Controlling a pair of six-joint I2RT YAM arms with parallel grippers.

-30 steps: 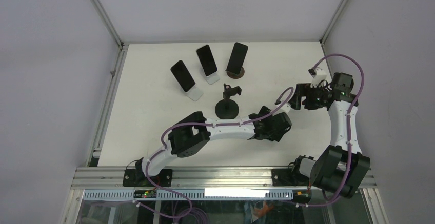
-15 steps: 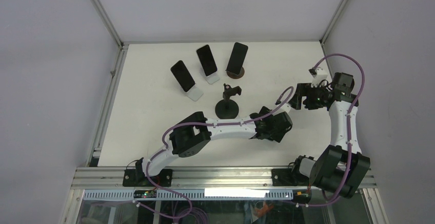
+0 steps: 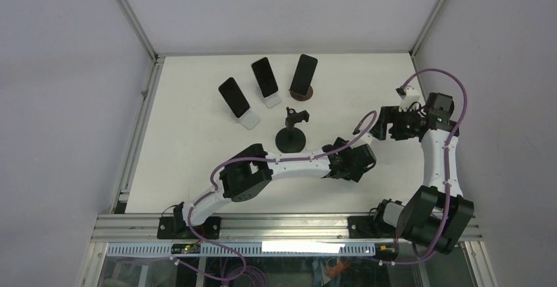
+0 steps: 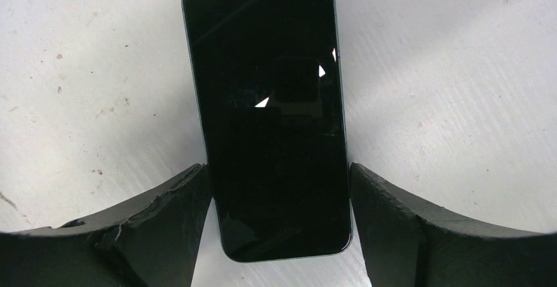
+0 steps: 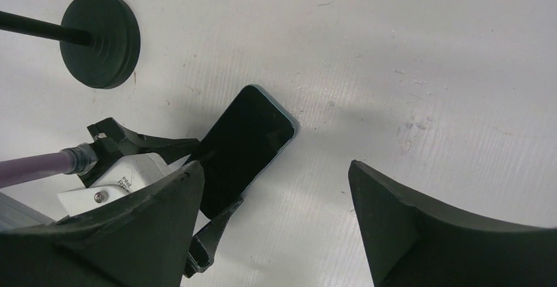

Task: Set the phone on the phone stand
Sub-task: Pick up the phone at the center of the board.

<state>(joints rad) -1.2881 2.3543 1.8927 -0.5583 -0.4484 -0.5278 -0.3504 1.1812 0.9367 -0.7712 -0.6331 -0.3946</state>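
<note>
A black phone (image 4: 272, 116) lies flat, screen up, on the white table (image 4: 453, 90). My left gripper (image 4: 277, 172) straddles its near end, with both fingers against its long edges. The right wrist view shows the same phone (image 5: 253, 139), its lower end between the left gripper's fingers (image 5: 210, 234). From above, the left wrist (image 3: 351, 161) covers the phone. The empty phone stand (image 3: 289, 141), a black round base with a post and clamp head, rises just left of that wrist; its base (image 5: 98, 41) shows in the right wrist view. My right gripper (image 5: 274, 167) hangs open over bare table beside the phone, holding nothing.
Three other phones lean on their own stands at the back of the table: one (image 3: 234, 98), a second (image 3: 265, 77), a third (image 3: 304, 73). The right arm (image 3: 437, 142) stands near the table's right edge. Metal frame rails border the table.
The left gripper's jaws have narrowed onto the phone's edges. Both arms have stayed almost where they were.
</note>
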